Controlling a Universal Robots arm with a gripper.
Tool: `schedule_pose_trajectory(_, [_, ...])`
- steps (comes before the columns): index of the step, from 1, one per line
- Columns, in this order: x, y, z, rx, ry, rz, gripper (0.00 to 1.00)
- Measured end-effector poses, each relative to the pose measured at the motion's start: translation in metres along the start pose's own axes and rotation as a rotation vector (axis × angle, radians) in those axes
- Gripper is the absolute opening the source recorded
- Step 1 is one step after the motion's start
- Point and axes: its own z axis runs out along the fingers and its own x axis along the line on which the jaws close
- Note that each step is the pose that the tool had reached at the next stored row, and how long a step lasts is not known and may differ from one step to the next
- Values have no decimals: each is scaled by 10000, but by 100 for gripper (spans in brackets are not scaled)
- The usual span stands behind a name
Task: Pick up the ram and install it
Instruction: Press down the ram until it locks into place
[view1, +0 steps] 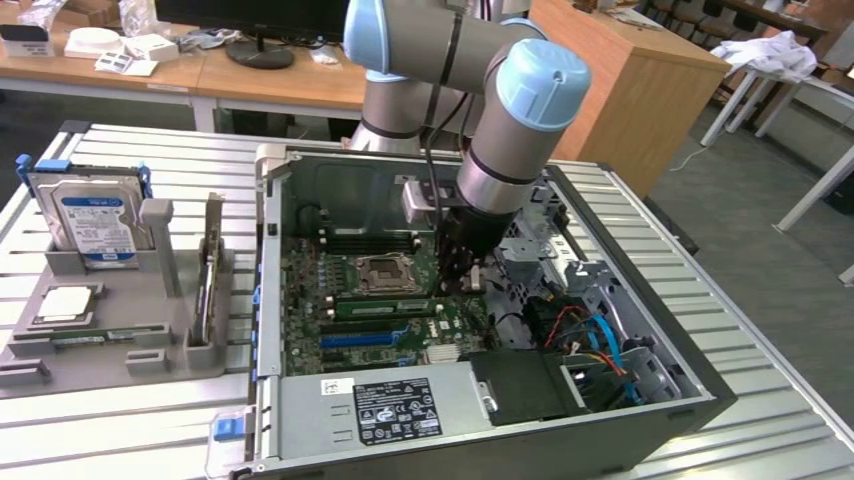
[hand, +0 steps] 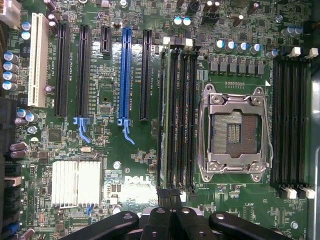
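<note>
The ram (view1: 380, 307) is a thin green stick standing on edge in a memory slot beside the CPU socket (view1: 383, 272), inside the open computer case. In the wrist view the ram (hand: 161, 120) is seen edge-on in the outermost of the dark slots next to the socket (hand: 234, 132). My gripper (view1: 461, 285) hangs inside the case over the motherboard, at the ram's end toward the exterior view's right. Its black fingers (hand: 172, 195) are shut with nothing between them, just past the end of that slot row. I cannot tell whether they touch the ram.
A long blue slot (hand: 126, 75) and black expansion slots run parallel to the ram. A power supply (view1: 387, 405) and cables (view1: 594, 340) fill the case's near side. On the exterior view's left, a grey holder (view1: 160, 345) carries a hard drive (view1: 91, 225).
</note>
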Motion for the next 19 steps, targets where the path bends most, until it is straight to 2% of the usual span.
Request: schedule_pose_trajectory(19, [6,-2,55,4,2,-2,11])
